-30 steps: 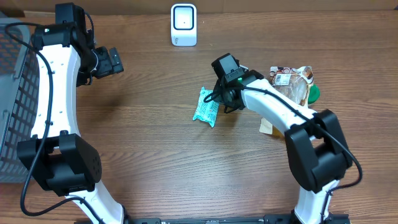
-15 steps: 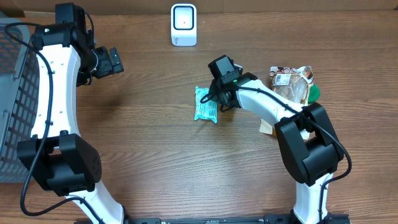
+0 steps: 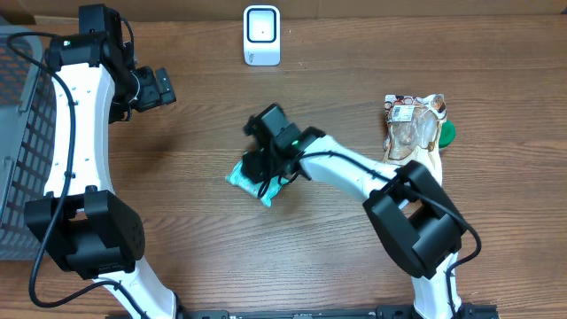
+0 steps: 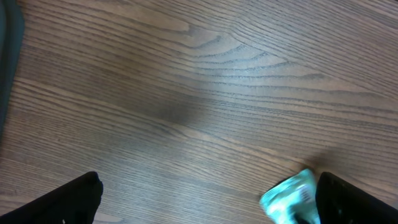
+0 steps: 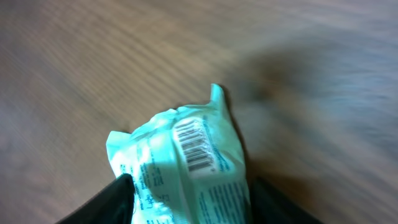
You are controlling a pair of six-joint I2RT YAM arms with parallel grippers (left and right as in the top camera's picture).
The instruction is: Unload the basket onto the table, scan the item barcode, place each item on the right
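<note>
I count one teal packet (image 3: 241, 177) on the bench (image 3: 310, 257), left of the middle, and it lies right under my right pincer (image 3: 264, 165). From the right wrist, one barcode (image 5: 196, 146) shows on its upper face. The view is smeared, so the bars are hard to read. My two dark fingers (image 5: 112, 200) stand on either side of the packet, and its lower end is cut off by the frame. I cannot tell whether they press on it or only flank it.

My left pincer (image 4: 208, 202) is spread wide, with nothing in it. It hangs over bare wood near the far left, and only its two tips show at the bottom corners. One corner of the packet peeks in beside the right-hand tip.

One white scanner (image 3: 261, 35) stands at the far edge. One basket (image 3: 18, 115) is cut off on the left. At the right lies one clear bag (image 3: 412, 124). One green thing (image 3: 449, 133) is mostly hidden behind it.
</note>
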